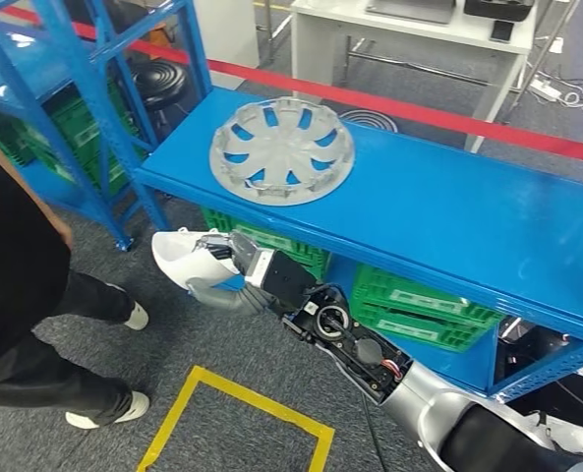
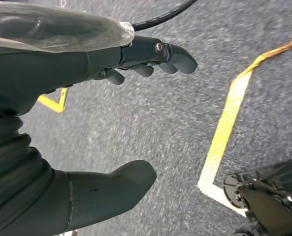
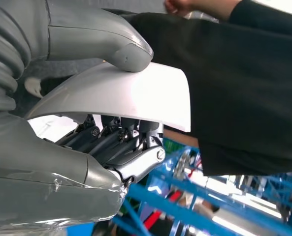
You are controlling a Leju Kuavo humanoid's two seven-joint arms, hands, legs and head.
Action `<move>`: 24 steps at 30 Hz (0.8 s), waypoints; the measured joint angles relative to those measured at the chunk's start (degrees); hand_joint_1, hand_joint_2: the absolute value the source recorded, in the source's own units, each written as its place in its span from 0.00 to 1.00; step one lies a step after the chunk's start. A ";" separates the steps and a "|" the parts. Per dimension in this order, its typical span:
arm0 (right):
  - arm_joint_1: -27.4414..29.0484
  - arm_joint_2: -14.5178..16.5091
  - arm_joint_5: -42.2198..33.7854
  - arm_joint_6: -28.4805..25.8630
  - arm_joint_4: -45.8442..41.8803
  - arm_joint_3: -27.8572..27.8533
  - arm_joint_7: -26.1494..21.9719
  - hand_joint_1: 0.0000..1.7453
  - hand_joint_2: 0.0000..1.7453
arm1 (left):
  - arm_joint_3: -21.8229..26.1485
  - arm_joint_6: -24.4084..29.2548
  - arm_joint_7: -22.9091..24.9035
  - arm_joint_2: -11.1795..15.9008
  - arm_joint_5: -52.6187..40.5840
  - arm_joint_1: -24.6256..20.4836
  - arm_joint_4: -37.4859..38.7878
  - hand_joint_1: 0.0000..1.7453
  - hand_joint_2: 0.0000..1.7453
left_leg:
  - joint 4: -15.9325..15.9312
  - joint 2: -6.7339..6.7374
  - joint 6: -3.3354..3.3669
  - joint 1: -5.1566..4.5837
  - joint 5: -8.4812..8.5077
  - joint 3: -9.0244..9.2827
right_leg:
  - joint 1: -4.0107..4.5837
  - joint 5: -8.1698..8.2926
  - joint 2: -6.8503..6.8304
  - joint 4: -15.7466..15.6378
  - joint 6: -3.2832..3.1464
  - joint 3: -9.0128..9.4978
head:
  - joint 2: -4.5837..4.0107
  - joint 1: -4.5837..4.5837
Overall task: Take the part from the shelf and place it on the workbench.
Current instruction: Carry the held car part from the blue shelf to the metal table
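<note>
While the white part is carried below the shelf deck, the following is recorded.

Shelf: a blue steel shelf (image 1: 451,211) is seen across the head view; its front edge lies just above the right arm, so a lift straight up is judged likely to strike it.
Person: a person in black (image 1: 21,285) stands near, beside the held part; contact is judged possible if the arm swings outward.
Wheel cover: a silver wheel cover (image 1: 282,149) rests flat on the deck, untouched.
Part: a white curved part (image 3: 137,96) is held under the deck edge, well off any workbench.
Right hand: the right hand (image 1: 225,267) is closed on the part, thumb on one face, fingers (image 3: 114,137) pressed against the other; slippage is judged possible on the smooth shell.
Left hand: the left hand (image 2: 99,113) hangs over the floor, fingers apart, nothing held.
</note>
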 joint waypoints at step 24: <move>-3.91 2.13 -2.29 3.30 4.73 1.15 -1.15 0.84 1.00 | 2.55 0.57 1.48 -1.86 3.27 0.45 0.04 0.00 1.00 | 15.83 -4.99 -0.98 0.62 -6.89 -8.96 | -0.57 0.92 4.55 -0.85 -0.92 -0.09 | 0.00 0.15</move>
